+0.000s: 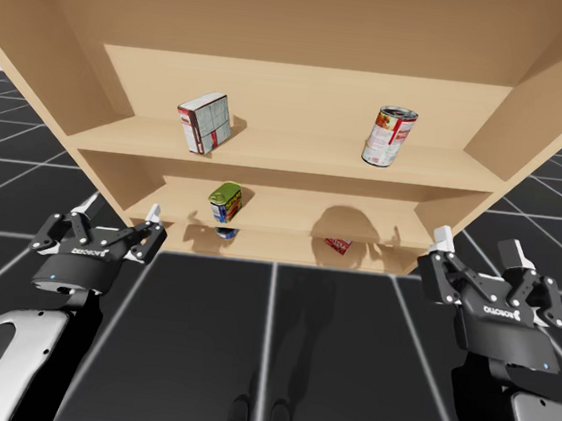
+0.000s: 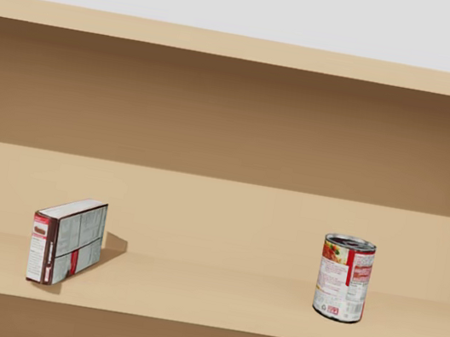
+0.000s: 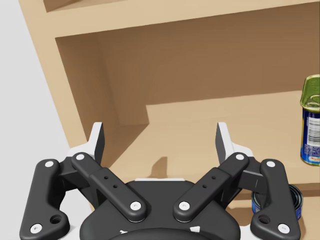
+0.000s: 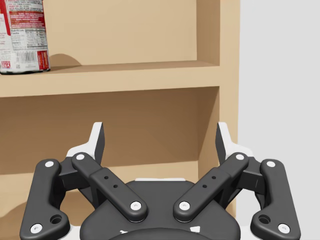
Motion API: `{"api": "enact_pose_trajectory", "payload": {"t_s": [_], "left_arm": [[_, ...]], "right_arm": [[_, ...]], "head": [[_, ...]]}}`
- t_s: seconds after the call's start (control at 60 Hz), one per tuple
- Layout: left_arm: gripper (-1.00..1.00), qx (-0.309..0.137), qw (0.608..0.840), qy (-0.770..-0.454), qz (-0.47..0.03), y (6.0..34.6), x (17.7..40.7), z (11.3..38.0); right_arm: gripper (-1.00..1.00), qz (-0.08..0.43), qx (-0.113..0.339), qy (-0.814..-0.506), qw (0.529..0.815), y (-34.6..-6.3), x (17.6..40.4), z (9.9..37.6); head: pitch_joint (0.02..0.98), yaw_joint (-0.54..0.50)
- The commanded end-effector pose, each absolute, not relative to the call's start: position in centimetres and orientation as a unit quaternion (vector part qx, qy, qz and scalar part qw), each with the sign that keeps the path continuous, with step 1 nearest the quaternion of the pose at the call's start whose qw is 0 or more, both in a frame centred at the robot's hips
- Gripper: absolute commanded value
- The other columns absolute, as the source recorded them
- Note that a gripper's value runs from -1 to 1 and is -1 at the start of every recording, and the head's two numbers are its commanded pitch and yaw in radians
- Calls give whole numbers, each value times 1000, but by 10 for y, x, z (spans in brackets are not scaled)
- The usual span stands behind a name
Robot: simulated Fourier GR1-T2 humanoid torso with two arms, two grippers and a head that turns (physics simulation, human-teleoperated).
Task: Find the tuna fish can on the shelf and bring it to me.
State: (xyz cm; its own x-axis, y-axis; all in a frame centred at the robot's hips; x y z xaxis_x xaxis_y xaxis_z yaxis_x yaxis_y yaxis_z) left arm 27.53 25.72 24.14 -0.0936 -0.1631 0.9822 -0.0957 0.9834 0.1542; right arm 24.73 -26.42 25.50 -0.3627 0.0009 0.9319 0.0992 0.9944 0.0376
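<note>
Before the lower shelf's (image 1: 277,248) front edge, left gripper (image 3: 160,137) and right gripper (image 4: 160,137) are shown spread, empty. The low blue tuna can (image 3: 296,200) is seen just beside the left gripper, apparently upright, axis vertical, partly hidden.

Wood shelf (image 1: 287,153). Upper board: grey-red box (image 1: 204,122) at left, red-white can (image 1: 388,136) upright at right, well apart. Lower board: green-topped can (image 1: 224,203), w/ low blue can (image 1: 225,232) just below it; small red item (image 1: 338,245) further right.

The short blue tuna can (image 1: 225,232) sits on the lowest level of the wooden shelf (image 1: 297,154), left of centre.
</note>
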Motion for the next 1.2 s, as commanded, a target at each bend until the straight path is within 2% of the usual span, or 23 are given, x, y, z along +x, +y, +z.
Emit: {"api": "enact_pose_trajectory", "payload": {"t_s": [0.017, 0.117, 0.183, 0.483, 0.867, 1.0, 1.2], "left_arm": [[-1000, 87, 667, -739, -26, 257, 275, 242], [-1000, 87, 667, -739, -26, 257, 275, 242], [-1000, 87, 668, -739, -26, 257, 275, 242], [-1000, 91, 667, -738, -32, 257, 275, 241], [-1000, 94, 668, -738, -39, 256, 274, 242], [-1000, 92, 668, -737, -39, 255, 274, 242], [-1000, 76, 669, -738, -45, 247, 271, 243]], "right_arm": [[-1000, -49, -16, -822, 567, -263, 244, 255], [-1000, -36, -18, -830, 556, -263, 244, 257], [-1000, -36, -16, -824, 565, -264, 247, 255], [-1000, -34, -22, -825, 564, -263, 246, 255], [-1000, 5, -17, -815, 580, -254, 245, 248], [-1000, 10, -15, -813, 582, -254, 246, 246], [-1000, 14, -16, -811, 585, -253, 246, 245]], "head": [[98, -28], [117, -27], [152, -25], [375, -8], [675, 133], [732, 183], [747, 231]]}}
